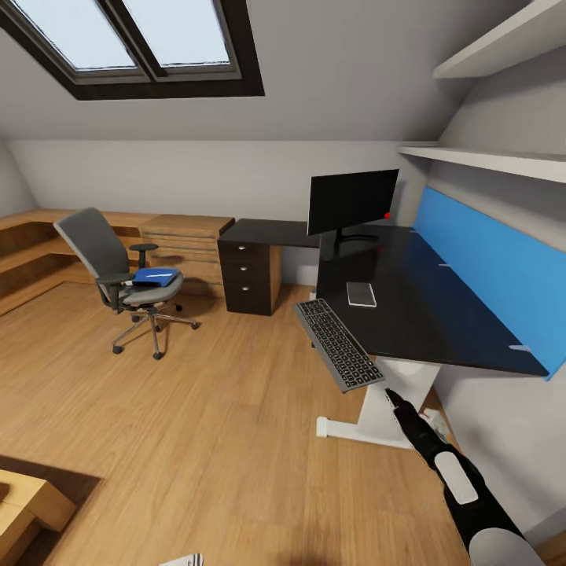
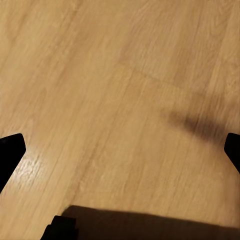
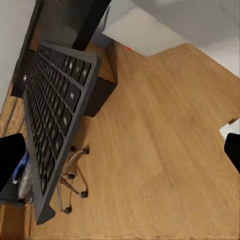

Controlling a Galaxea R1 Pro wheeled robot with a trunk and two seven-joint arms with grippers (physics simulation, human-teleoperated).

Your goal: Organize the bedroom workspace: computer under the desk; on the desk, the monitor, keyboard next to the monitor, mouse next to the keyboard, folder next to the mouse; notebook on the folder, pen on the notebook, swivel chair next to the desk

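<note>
Right gripper [image 1: 391, 395], fingers spread and empty, sits just below the keyboard [image 1: 339, 343] overhanging the table [image 1: 440, 314] edge, open floor [image 1: 196, 409] leftward

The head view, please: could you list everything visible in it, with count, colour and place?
desk: one, glossy black top, white leg, along the right wall
monitor: one, black, upright at the desk's back corner
notebook: one, grey, flat on the desk in front of the monitor
keyboard: one, dark, beside the desk's front edge; whether it rests on it is unclear
drawer unit: one, dark, under the desk's left wing
chair: one, grey, on the floor at left
folder: one, blue, on the chair's seat
wall panel: one, blue, behind the desk
shelves: two, white, above the desk
skylight: one, dark frame, in the ceiling
right gripper: one, black, just below the keyboard
</note>
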